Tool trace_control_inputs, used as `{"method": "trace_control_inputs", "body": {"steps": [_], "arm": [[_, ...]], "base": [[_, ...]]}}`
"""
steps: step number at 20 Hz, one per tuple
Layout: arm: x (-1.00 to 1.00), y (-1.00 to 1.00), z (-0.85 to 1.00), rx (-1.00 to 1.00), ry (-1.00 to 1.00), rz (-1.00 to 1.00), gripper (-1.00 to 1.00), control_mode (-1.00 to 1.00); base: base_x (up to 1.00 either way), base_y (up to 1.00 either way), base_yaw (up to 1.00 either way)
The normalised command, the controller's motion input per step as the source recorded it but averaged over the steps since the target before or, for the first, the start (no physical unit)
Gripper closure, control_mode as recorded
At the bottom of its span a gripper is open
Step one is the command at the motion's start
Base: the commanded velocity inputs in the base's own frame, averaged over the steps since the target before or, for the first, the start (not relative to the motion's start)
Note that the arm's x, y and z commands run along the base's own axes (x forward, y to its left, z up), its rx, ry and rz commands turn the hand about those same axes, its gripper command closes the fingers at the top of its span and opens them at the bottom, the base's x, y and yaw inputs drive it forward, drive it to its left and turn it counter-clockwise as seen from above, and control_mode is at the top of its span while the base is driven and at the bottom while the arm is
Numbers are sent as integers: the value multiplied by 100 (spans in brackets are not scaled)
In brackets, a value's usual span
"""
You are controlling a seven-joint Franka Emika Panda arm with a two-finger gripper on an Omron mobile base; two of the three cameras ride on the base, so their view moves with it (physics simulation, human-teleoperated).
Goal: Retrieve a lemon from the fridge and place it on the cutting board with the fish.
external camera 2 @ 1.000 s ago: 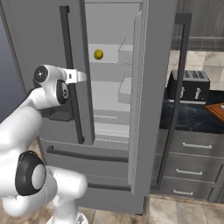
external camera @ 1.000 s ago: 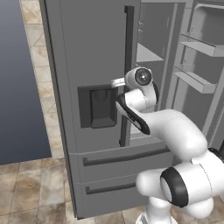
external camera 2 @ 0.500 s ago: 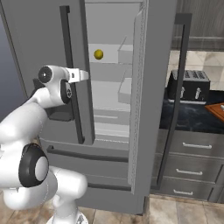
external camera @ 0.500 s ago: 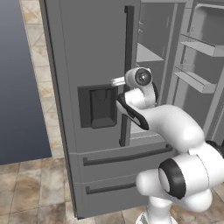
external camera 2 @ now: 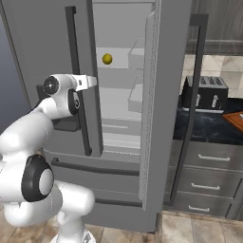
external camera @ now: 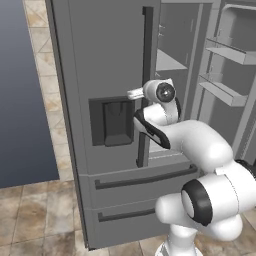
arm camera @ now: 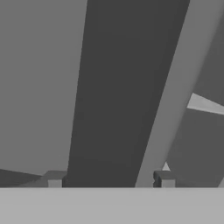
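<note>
Hand view: gripper (arm camera: 108,179) jaws straddle the fridge's dark handle (arm camera: 116,87), not visibly clamped. Lemon (external camera 2: 107,59) sits shelved inside. Advice: squeeze squarely before pulling.

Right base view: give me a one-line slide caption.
Lemon waits on a shelf inside the half-open fridge as the gripper reaches the left door's dark handle.

matt grey metal fridge (external camera: 105,60), smooth yellow lemon (external camera 2: 107,59), glossy white arm (external camera: 200,145)

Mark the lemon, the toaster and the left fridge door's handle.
lemon (external camera 2: 107,59): right base view, middle of the fruit on a fridge shelf.
toaster (external camera 2: 205,93): right base view, its dark front face.
left fridge door's handle (external camera 2: 77,85): right base view, mid-length of the dark bar.
</note>
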Motion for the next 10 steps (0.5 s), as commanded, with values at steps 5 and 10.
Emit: {"method": "trace_control_inputs", "body": {"steps": [5,10], "arm": [[21,0,16,-3,14,0,100,-100],[11,0,5,0,6,0,100,-100]], "base": [[0,0,0],[0,0,0]]}}
